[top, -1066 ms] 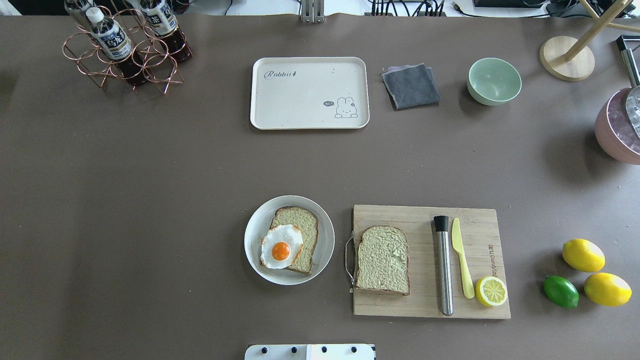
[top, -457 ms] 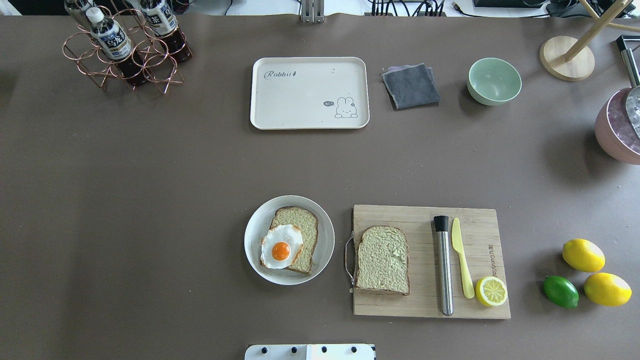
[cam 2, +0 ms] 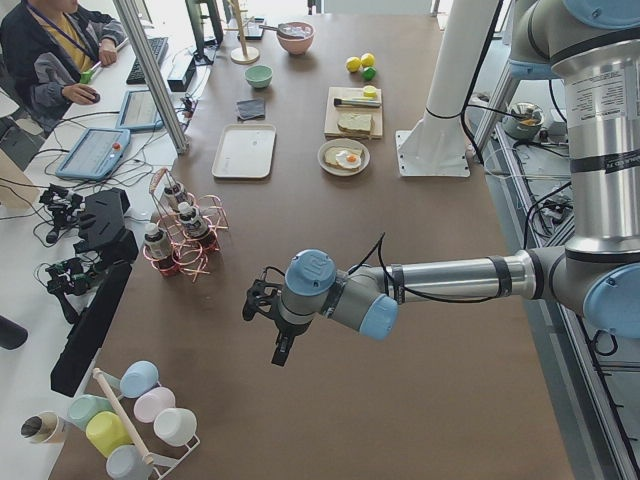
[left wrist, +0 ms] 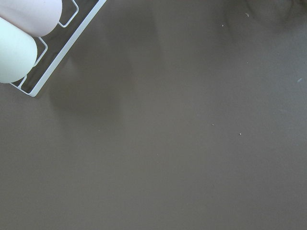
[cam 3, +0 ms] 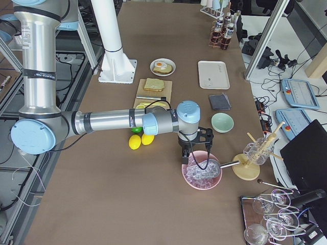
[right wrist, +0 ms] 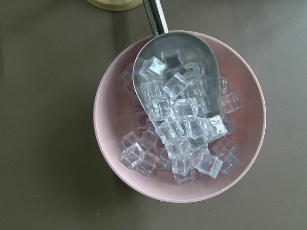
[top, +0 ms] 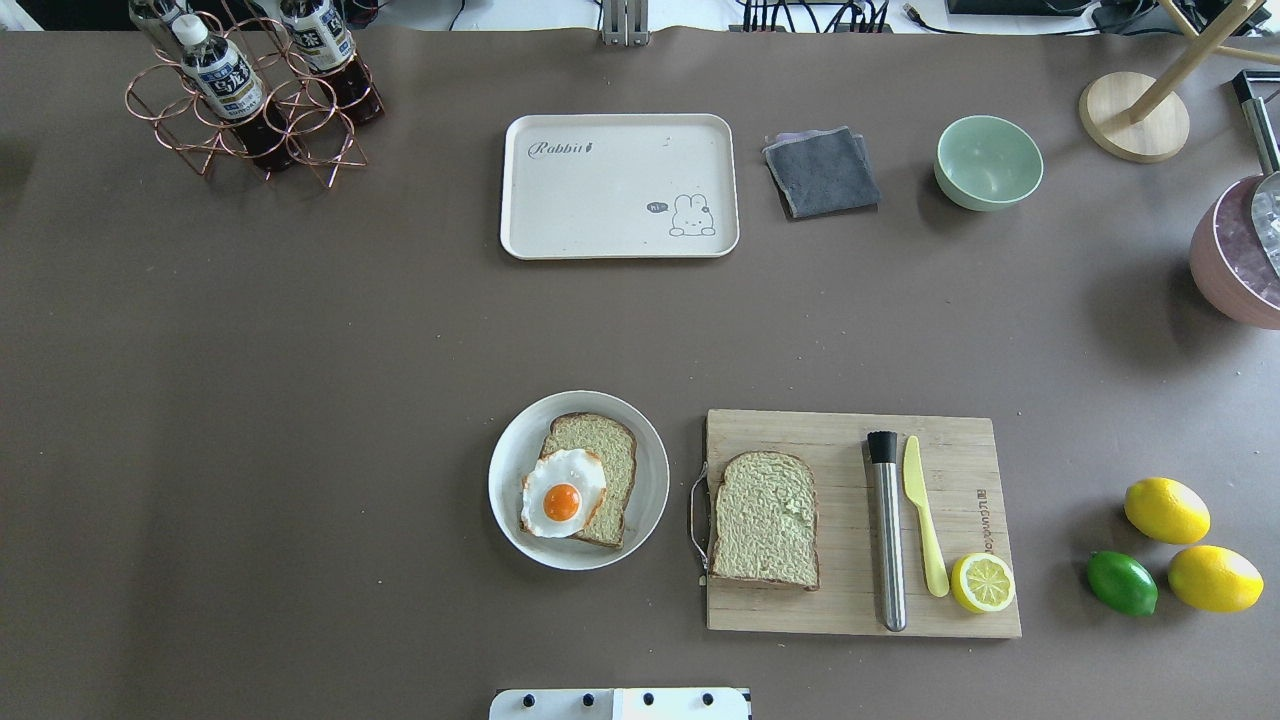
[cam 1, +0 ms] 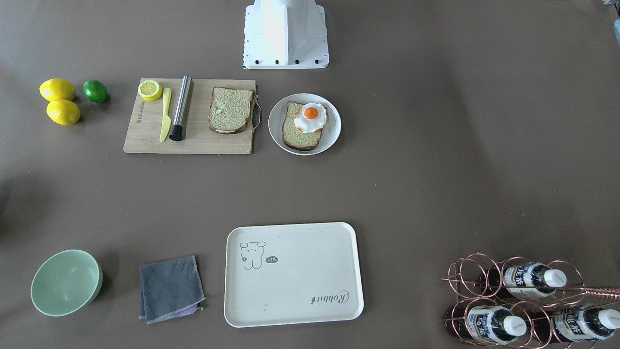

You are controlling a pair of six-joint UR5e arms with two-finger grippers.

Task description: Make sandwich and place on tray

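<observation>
One toast slice [top: 600, 465] with the fried egg [top: 562, 500] sits on the plate [top: 650, 470], second slice [top: 765, 520] on the cutting board [top: 960, 600], tray [top: 600, 200] well apart across the worktop [top: 300, 400]. Looks light, squashy, egg likely slippery: pinch the crust edges. Left tool [cam 2: 262, 305], right tool [cam 3: 195, 148] far off; both spread wide open

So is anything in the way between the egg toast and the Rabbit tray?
Nothing visible is. Only bare table lies between the plate holding the egg toast and the tray.
</observation>
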